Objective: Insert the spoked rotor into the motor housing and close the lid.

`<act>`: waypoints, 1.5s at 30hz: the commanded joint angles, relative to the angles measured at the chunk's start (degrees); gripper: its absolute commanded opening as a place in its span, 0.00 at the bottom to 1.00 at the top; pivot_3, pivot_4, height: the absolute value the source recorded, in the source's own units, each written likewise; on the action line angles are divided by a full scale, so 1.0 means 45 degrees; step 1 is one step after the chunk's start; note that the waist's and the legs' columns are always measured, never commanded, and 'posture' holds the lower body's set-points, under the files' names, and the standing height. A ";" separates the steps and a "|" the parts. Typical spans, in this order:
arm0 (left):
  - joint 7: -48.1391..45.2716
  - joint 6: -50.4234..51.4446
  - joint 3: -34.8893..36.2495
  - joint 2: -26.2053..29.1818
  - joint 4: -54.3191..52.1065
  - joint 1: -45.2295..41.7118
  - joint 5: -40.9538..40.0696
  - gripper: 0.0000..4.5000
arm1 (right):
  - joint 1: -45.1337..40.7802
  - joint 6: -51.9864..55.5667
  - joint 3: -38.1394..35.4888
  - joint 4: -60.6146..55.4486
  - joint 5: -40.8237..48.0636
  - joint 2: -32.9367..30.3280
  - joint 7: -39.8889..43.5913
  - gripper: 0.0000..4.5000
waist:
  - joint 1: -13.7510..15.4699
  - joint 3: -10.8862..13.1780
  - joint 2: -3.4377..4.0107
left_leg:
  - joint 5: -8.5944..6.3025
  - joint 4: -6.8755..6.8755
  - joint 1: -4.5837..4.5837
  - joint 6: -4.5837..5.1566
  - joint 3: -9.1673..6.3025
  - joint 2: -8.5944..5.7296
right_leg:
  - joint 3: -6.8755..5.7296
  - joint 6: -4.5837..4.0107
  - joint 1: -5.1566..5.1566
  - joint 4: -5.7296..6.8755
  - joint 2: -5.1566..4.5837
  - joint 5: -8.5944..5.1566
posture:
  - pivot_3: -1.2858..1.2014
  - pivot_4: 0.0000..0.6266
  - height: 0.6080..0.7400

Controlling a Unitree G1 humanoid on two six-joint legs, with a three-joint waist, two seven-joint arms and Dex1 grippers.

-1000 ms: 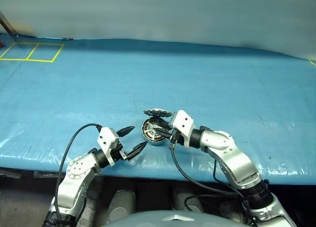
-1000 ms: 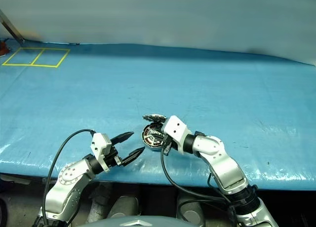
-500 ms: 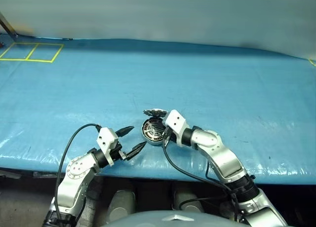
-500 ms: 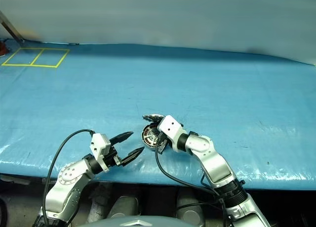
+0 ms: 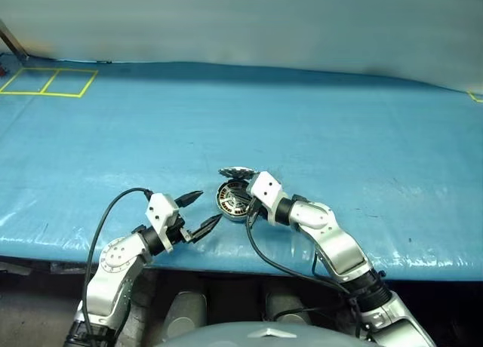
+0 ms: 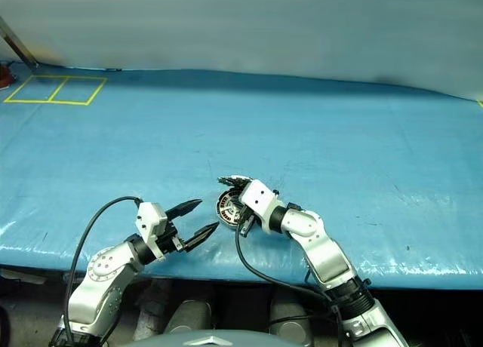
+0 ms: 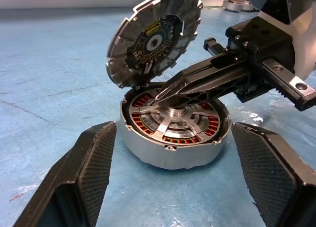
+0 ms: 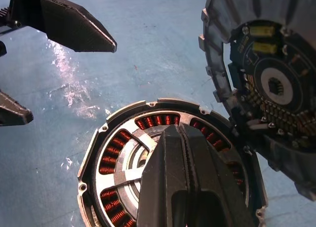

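A: Where is the motor housing (image 7: 175,133)?
B: On the blue table cover (image 5: 339,136), near the front edge. The spoked rotor (image 7: 170,123) sits inside it, and the lid (image 7: 154,37) stands raised at the housing's 12 o'clock side.

A: And the grippers?
B: The right gripper (image 7: 165,94), fingers pressed together holding nothing, has its tips on the rotor's hub. The left gripper (image 5: 198,210) waits at the housing's 9 o'clock, spread wide and empty.

Housing (image 7: 174,149): you see bare satin metal, copper coils glinting inside.
Rotor (image 7: 173,123): brushed silver metal.
Lid (image 7: 154,37): dull grey metal, notched rim.
Fingers (image 7: 91,168): matt black, cross-hatched plastic.
Table cover (image 5: 317,128): glossy blue wrinkled sheet.
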 commanded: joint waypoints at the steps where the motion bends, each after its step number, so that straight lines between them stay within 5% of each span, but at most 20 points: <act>1: 0.0065 -0.0034 0.0239 -0.0135 -0.0308 -0.0173 -0.0314 0.88 | 0.0348 0.0338 -0.1296 -0.0845 0.1499 0.0343 -0.0009 0.01 | -0.0001 0.0006 0.0003 | 0.0000 -0.0004 -0.0005 0.0000 0.0000 -0.0001 | 0.0001 0.0007 -0.0005 0.0000 0.0000 0.0012 | 0.52 0.24 1.00; 10: 0.0264 0.0195 0.1388 -0.0327 0.0999 -0.1232 -0.0969 0.88 | 0.2003 0.1312 -0.1583 -0.3117 0.1728 -0.1476 0.0281 0.01 | -0.0008 0.0008 0.0007 | -0.0001 -0.0015 -0.0122 0.0001 -0.0028 -0.0007 | -0.0020 0.0001 -0.0114 -0.0005 0.0004 0.0069 | 0.52 0.24 1.00; 19: 0.0584 0.0453 0.1766 -0.0292 0.1862 -0.3410 -0.0904 0.88 | 0.2698 0.1796 -0.0858 -0.4165 0.1416 -0.1870 -0.0090 0.01 | 0.0027 0.0013 0.0002 | 0.0000 0.0016 -0.0124 0.0000 -0.0027 -0.0012 | -0.0022 0.0045 -0.0095 -0.0015 0.0003 0.0062 | 0.52 0.24 1.00; 22: 0.0348 0.0188 0.1690 -0.0283 0.2988 -0.4480 -0.0669 0.75 | 0.2669 0.1762 -0.0785 -0.4101 0.1423 -0.1813 -0.0224 0.00 | 0.0070 0.0013 0.0002 | 0.0001 0.0026 -0.0126 0.0000 -0.0027 -0.0015 | -0.0022 0.0052 -0.0092 -0.0017 0.0004 0.0070 | 0.52 0.24 1.00; 32: -0.1221 -0.0508 0.0749 -0.0920 0.7256 -0.8539 0.0218 0.01 | 0.2997 0.2037 -0.0817 -0.4363 0.1908 -0.2018 0.0071 0.00 | 0.0120 0.0017 -0.0006 | -0.0005 0.0026 -0.0157 0.0011 -0.0032 -0.0023 | -0.0027 0.0053 -0.0083 -0.0087 0.0007 0.0101 | 0.52 0.24 1.00; 45: -0.4572 -0.0697 -0.0958 -0.1625 0.7741 -1.0683 0.0472 0.01 | 0.5362 0.1735 -0.3552 -0.6122 0.2919 -0.1553 -0.1471 0.00 | 0.0066 0.0017 -0.0006 | -0.0015 0.0026 -0.0169 0.0027 -0.0032 -0.0023 | -0.0029 0.0059 -0.0077 -0.0103 0.0007 0.0102 | 0.52 0.24 1.00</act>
